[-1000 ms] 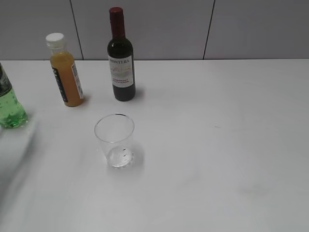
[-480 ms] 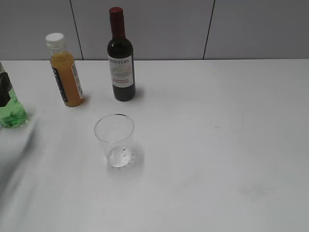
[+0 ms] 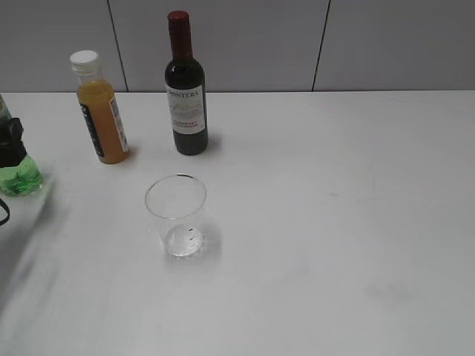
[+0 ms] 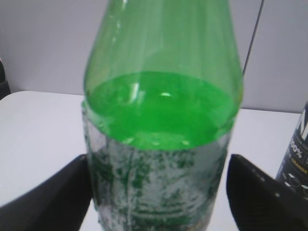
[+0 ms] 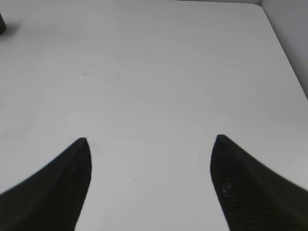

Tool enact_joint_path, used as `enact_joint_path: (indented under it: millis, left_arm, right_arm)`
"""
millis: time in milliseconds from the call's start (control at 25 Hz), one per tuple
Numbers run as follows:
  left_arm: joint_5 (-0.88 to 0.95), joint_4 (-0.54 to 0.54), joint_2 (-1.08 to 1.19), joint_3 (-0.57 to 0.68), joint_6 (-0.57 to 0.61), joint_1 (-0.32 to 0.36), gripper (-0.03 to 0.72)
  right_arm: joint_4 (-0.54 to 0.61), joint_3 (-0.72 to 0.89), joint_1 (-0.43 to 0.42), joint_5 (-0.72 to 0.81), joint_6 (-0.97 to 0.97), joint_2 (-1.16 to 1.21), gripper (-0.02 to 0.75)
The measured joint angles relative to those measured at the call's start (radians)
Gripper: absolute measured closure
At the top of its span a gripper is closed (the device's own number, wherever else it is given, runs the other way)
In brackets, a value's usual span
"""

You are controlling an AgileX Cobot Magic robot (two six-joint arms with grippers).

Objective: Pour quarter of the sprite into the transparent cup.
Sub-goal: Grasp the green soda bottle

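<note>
The sprite [image 3: 18, 176], a green see-through bottle with a pale label, stands at the far left edge of the table and is cut off by the frame. It fills the left wrist view [image 4: 161, 120] and is about half full of green liquid. My left gripper [image 4: 159, 163] is open with a black finger on each side of the label; a gap shows at the right finger. It shows as a dark shape on the bottle in the exterior view [image 3: 10, 142]. The transparent cup [image 3: 177, 215] stands upright and empty, to the right of the sprite. My right gripper [image 5: 150, 139] is open and empty over bare table.
An orange juice bottle [image 3: 100, 111] with a white cap and a dark wine bottle [image 3: 185, 89] stand behind the cup near the back wall. A dark-labelled bottle [image 4: 296, 154] shows at the right edge of the left wrist view. The white table [image 3: 334, 222] stretches to the right.
My left gripper has come in from the left edge and now sits around the sprite's label. The bottles and the cup have not moved.
</note>
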Motion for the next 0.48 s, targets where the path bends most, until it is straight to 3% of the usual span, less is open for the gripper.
enact_joint_path:
  millis: [480]
  left_arm:
    - [-0.001,0.007,0.119,-0.118,-0.027,0.009,0.024]
  right_arm:
    - [0.0,0.0,0.0,0.0,0.0,0.0,0.144]
